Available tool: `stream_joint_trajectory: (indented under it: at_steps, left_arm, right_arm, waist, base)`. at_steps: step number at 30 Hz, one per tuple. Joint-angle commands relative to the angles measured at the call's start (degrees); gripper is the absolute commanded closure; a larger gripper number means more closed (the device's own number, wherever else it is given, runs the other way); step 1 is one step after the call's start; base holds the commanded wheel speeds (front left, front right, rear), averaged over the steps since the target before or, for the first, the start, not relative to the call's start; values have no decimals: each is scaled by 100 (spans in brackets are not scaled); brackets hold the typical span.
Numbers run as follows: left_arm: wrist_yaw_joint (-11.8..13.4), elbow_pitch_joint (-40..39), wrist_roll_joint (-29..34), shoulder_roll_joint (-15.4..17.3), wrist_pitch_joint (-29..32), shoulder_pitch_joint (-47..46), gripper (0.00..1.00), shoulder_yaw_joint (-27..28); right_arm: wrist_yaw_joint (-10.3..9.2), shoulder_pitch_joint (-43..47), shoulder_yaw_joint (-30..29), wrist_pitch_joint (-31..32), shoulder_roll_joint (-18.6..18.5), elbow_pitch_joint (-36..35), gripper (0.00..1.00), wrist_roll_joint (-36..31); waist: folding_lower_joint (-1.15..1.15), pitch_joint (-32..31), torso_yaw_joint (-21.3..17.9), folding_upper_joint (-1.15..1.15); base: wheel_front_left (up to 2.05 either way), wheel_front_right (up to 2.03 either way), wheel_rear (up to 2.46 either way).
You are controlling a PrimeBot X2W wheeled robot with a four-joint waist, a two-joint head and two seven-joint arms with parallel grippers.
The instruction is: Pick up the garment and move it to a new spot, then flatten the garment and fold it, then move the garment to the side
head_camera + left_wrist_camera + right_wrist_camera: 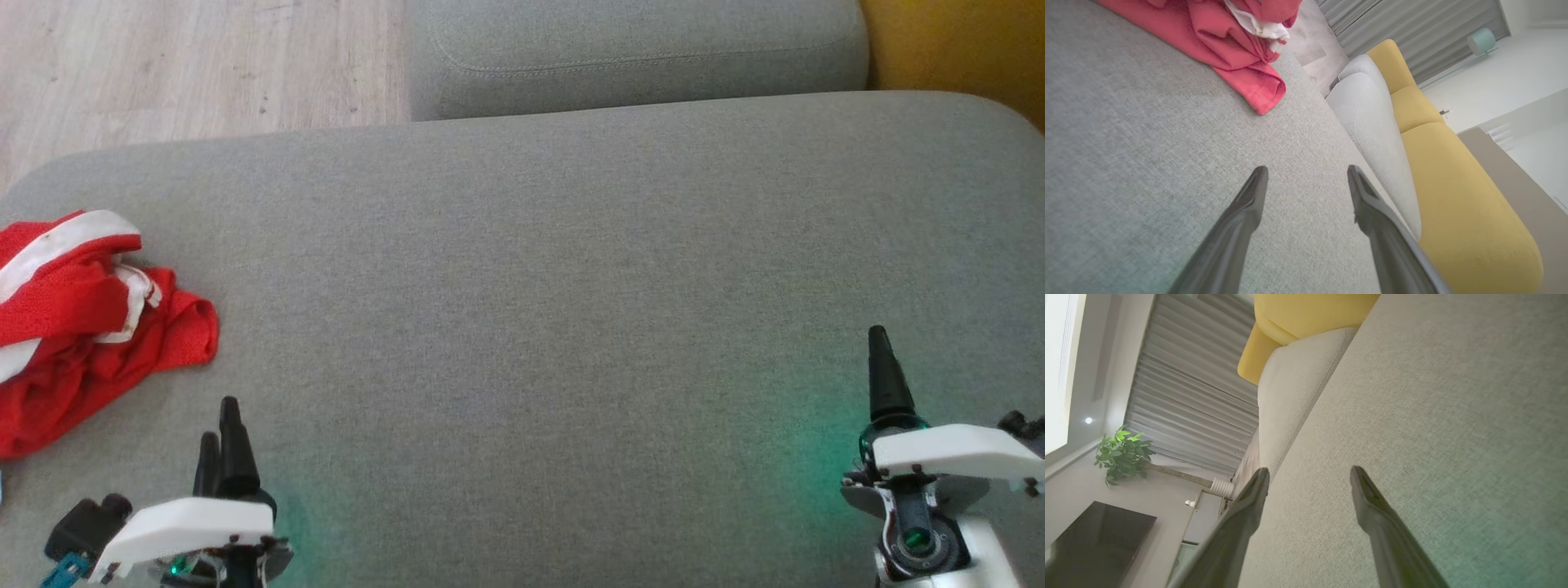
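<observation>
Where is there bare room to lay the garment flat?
Bare: the middle and right of the grey cushion, from the red garment across to the right gripper and back to the rear cushion. Crowded only at the left edge, where the garment lies bunched beyond the left gripper.

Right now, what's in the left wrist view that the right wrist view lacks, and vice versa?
Left wrist: the red-and-white garment, crumpled on the grey cushion, ahead of the open left gripper. Right wrist: a potted plant, a dark screen, and the open right gripper over bare cushion. Both: the grey cushion, the yellow sofa and grey curtains.
</observation>
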Motion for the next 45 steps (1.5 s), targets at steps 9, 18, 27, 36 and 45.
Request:
stream_joint_trajectory:
  at_steps: [9, 18, 27, 36, 45]
  left_arm:
    - [99, -203, 811, 166, -205, -400, 0, -54]
    - [163, -86, 1557, 251, -375, -473, 0, -221]
    - [217, 61, 2150, 331, -512, -517, 0, -382]
    - [319, 94, 2774, 413, -665, -584, 0, -501]
    - [499, 146, 3375, 424, -818, -568, 0, -548]
  right_arm:
    - [-2, -476, 152, -217, -122, -102, 0, -882]
    - [-2, -626, 348, -386, -158, 81, 0, -1678]
    - [-2, -728, 641, -521, -209, 296, 0, -2283]
    - [-3, -854, 802, -673, -251, 384, 0, -2904]
    - [-3, -903, 902, -825, -264, 536, 0, -3681]
  waist:
    - [-1, 43, -13, 0]
    - [-1, 84, -9, 0]
    - [-1, 86, -15, 0]
    - [-1, 116, -42, 0]
    - [-1, 145, -57, 0]
  base:
    - [0, 0, 0]
    - [0, 0, 0]
    - [0, 0, 0]
    - [0, 0, 0]
    - [0, 0, 0]
